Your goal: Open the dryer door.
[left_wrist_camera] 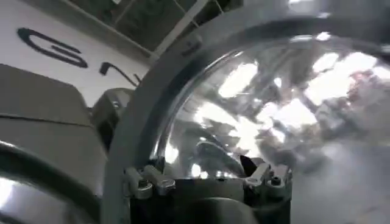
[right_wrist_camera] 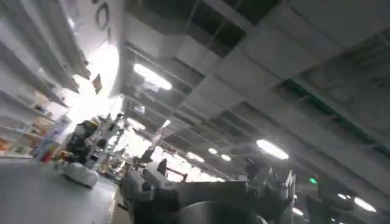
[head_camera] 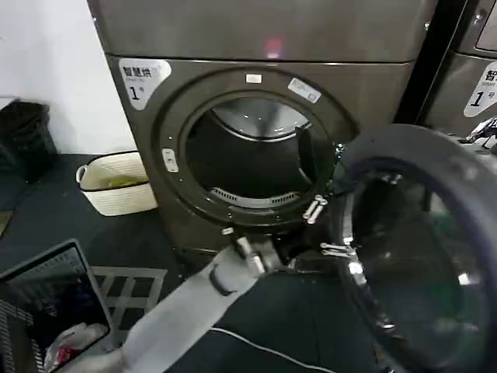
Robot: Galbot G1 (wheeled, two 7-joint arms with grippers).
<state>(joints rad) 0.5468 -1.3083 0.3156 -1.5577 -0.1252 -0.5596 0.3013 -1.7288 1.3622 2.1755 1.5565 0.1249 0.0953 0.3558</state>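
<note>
Bronze-grey metal fronts the dryer [head_camera: 256, 140], its round drum opening bare, a white wicker basket [head_camera: 116, 183] on the floor at nine o'clock from it. Swung wide on its hinge, the dryer door [head_camera: 423, 249] hangs at four o'clock from that opening, grey inner rim showing. The left gripper [head_camera: 330, 229] reaches to the door's near edge with its fingers [left_wrist_camera: 149, 181] spread apart, closed on nothing that I can see

Floor [head_camera: 46, 210]: dark, running from the white wall to the front of the machines.
Dryer [head_camera: 256, 47]: stands on the floor, bronze-grey, its round opening facing forward.
Basket [head_camera: 116, 183]: cream, dark-trimmed, on the floor just beside the dryer's left side, something greenish inside.
Bin [head_camera: 25, 140]: black, on the floor by the wall, apart from the basket.
Cable [head_camera: 264, 348]: thin, white, lying across the floor in front of the dryer.
</note>
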